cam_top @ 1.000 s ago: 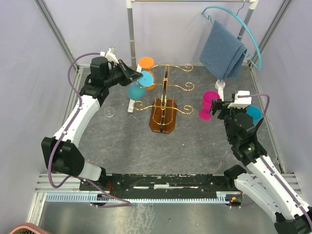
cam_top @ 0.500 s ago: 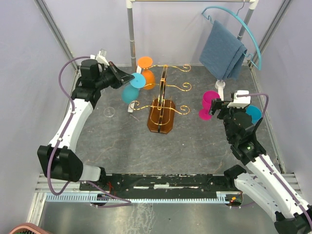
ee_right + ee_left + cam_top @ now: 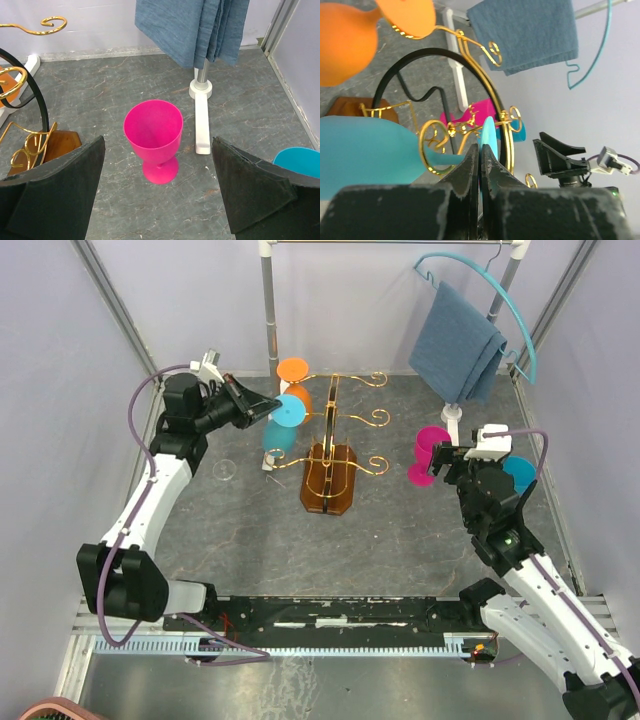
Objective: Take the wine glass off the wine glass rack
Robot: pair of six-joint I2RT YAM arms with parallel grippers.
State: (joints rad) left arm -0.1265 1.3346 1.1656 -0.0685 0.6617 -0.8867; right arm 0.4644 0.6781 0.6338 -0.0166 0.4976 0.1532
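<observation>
The wine glass rack [image 3: 328, 478] is a gold wire stand on a brown wooden base at the table's middle; its wire also shows in the left wrist view [image 3: 470, 50]. A blue wine glass [image 3: 278, 432] hangs on its left side, stem inside a gold curl. My left gripper [image 3: 262, 405] is shut on the glass's round foot [image 3: 488, 131], jaws pinched flat on it [image 3: 480, 148]. An orange wine glass [image 3: 296, 375] hangs just behind it. My right gripper [image 3: 445, 458] is open and empty, facing a pink wine glass [image 3: 155, 132] that stands on the table.
A tall white pole stand [image 3: 268, 300] rises behind the rack. A blue cloth [image 3: 458, 340] hangs on a teal hanger at the back right, above a white foot [image 3: 201, 117]. Another blue glass [image 3: 520, 472] sits at the right edge. Grey walls close both sides.
My left arm has drawn back to the left while holding the blue glass's foot. The glass's bowl now hangs lower, and the rack has shifted slightly left. The right arm has not moved.
</observation>
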